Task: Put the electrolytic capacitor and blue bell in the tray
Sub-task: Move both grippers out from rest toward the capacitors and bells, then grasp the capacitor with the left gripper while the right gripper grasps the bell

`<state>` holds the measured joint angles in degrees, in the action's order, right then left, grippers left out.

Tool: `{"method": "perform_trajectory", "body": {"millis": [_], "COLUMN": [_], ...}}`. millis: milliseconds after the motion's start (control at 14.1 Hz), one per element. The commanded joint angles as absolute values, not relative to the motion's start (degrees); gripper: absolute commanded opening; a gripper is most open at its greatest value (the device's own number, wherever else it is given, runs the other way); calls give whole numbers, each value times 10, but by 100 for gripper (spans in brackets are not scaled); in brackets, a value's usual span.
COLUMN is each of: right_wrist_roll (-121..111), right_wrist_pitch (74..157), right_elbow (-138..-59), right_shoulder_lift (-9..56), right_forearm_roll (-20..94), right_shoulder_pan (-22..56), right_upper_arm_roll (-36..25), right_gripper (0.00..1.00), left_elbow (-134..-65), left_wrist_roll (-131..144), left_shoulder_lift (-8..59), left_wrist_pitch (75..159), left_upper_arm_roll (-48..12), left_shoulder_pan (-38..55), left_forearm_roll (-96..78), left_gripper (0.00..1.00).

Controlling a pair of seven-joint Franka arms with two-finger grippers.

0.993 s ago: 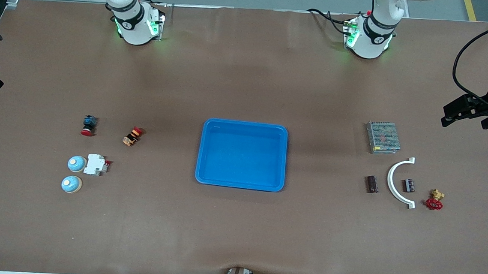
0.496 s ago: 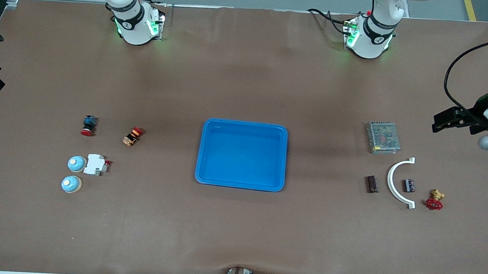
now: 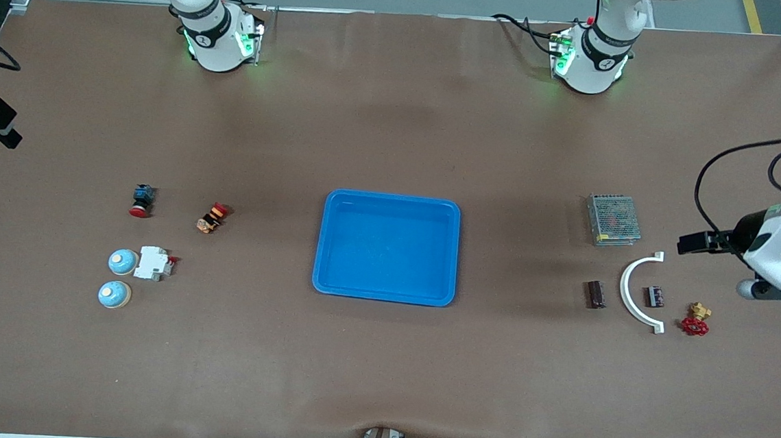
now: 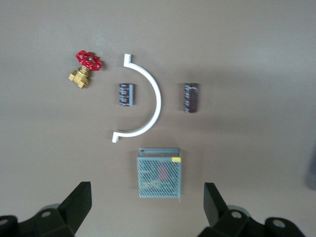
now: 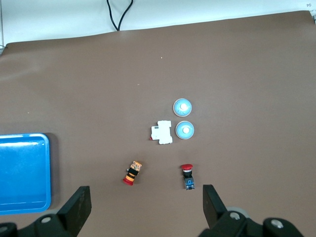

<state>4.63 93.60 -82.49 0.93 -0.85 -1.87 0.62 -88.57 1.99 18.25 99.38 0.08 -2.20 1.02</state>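
Note:
The bright blue tray (image 3: 384,294) lies empty at the table's middle. Two dark electrolytic capacitors (image 3: 595,294) (image 3: 654,296) lie toward the left arm's end, one on each side of a white arc; the left wrist view shows them too (image 4: 191,97) (image 4: 126,94). Two blue bells (image 3: 123,261) (image 3: 114,294) sit toward the right arm's end, also in the right wrist view (image 5: 184,130) (image 5: 182,106). My left gripper (image 3: 691,243) (image 4: 148,207) hangs open and empty over the table beside the power supply. My right gripper (image 3: 4,136) (image 5: 146,207) is open and empty over the table's edge.
A metal mesh power supply (image 3: 612,220), a white arc bracket (image 3: 636,294) and a red-handled brass valve (image 3: 696,321) lie round the capacitors. A white breaker (image 3: 154,263), an orange-black push button (image 3: 212,217) and a red-capped blue button (image 3: 141,200) lie near the bells.
The left arm has swung in over the table and come down toward the power supply and white arc. The right gripper has shifted only slightly. Nothing on the table moved.

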Motion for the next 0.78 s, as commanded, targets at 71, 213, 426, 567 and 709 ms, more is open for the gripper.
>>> {"method": "perform_trajectory", "body": {"millis": [71, 213, 426, 567, 709], "right_wrist_roll": [72, 74, 73, 67, 54], "right_wrist_pitch": [968, 1013, 1055, 1082, 1116], "right_elbow": [-856, -896, -919, -919, -918], "right_shoulder_lift": [43, 62, 117, 155, 195], "right_forearm_roll": [-2, -4, -5, -11, -11], "right_shoulder_pan": [-15, -17, -22, -24, -32], "right_upper_arm_roll": [2, 2, 1, 0, 0], "right_gripper": [100, 100, 100, 100, 100], "left_elbow": [-881, -913, -944, -943, -943], "left_wrist_roll": [12, 13, 12, 15, 15], "left_shoulder_lift": [235, 244, 263, 299, 324], "left_wrist_pitch": [1049, 1106, 1180, 1217, 1248], "left_upper_arm_roll": [-1, -1, -1, 0, 0], "left_shoulder_pan": [-27, -32, -46, -46, -51], "left_forearm_roll": [30, 52, 53, 53, 54], "left_gripper": [100, 100, 100, 100, 100]}}
